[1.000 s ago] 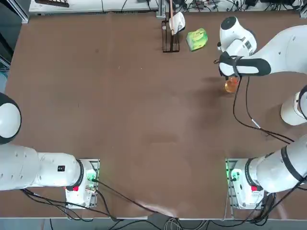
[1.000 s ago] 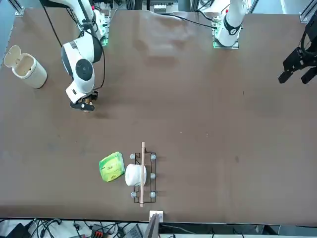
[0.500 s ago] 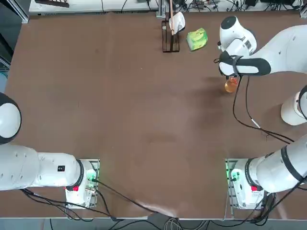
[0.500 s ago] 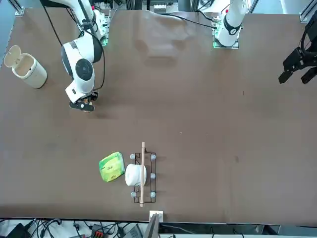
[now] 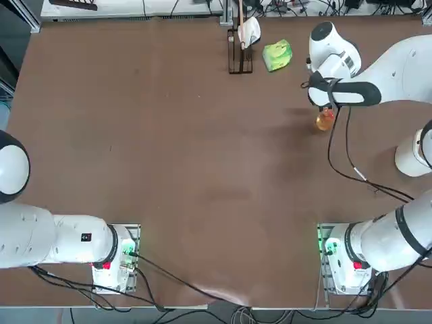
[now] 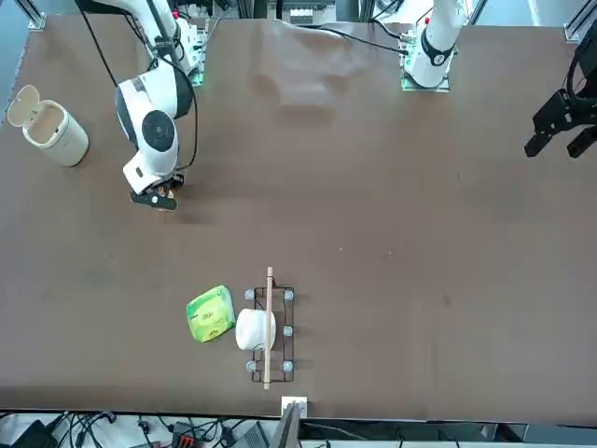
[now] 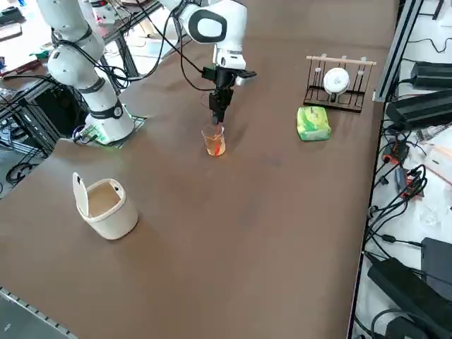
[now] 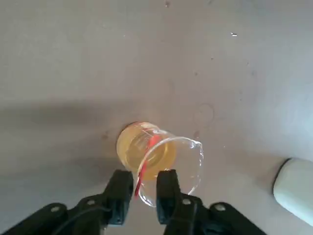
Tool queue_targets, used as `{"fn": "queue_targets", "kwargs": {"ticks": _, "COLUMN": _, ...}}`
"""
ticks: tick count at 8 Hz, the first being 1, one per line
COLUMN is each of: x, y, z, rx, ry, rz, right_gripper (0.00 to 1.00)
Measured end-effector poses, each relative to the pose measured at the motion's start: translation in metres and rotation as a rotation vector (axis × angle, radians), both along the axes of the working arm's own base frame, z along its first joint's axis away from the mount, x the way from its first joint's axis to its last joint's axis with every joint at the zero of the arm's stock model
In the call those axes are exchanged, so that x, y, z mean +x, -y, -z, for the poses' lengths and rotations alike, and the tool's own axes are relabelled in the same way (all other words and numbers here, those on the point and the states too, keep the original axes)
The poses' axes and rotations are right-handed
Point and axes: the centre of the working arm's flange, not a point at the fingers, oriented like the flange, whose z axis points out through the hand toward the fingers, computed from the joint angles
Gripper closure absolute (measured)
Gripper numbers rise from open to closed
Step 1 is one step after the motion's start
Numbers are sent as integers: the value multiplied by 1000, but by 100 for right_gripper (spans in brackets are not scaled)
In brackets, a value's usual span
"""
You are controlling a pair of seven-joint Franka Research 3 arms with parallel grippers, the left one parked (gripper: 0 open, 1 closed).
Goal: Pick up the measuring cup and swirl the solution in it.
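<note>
A: Item: right gripper point(image 8: 145, 188), upper centre of the side view; we had the fingers closing on the red stirring rod in the measuring cup point(image 8: 161, 164).

B: Solution point(image 8: 146, 152) shallow; we judged small, level circles safest.

I get even, diffuse overhead light across the table point(image 5: 169, 135); no hard glare, only a faint pale sheen patch near its middle. Shadows are soft and short; the arm point(image 5: 385, 67) throws a blurred dark band on the table in my wrist view. Top, front and side views are sharp to the edges. In the wrist view the tool point(image 8: 145, 188) is close and slightly soft, and the cup point(image 8: 159, 161) rim shows small bright glints.
</note>
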Motion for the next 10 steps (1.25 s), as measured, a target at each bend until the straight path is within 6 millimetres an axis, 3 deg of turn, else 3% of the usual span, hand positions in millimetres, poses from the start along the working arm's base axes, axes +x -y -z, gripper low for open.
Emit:
{"fn": "queue_targets", "kwargs": {"ticks": 3, "x": 0, "y": -1, "z": -1, "rx": 0, "ry": 2, "rz": -1, "right_gripper": 96}}
{"fn": "queue_targets", "kwargs": {"ticks": 7, "x": 11, "y": -2, "z": -17, "rx": 12, "ry": 23, "rz": -24, "right_gripper": 97}}
{"fn": "queue_targets", "kwargs": {"ticks": 10, "x": 15, "y": 20, "z": -36, "rx": 106, "ry": -49, "rz": -96, "right_gripper": 97}}
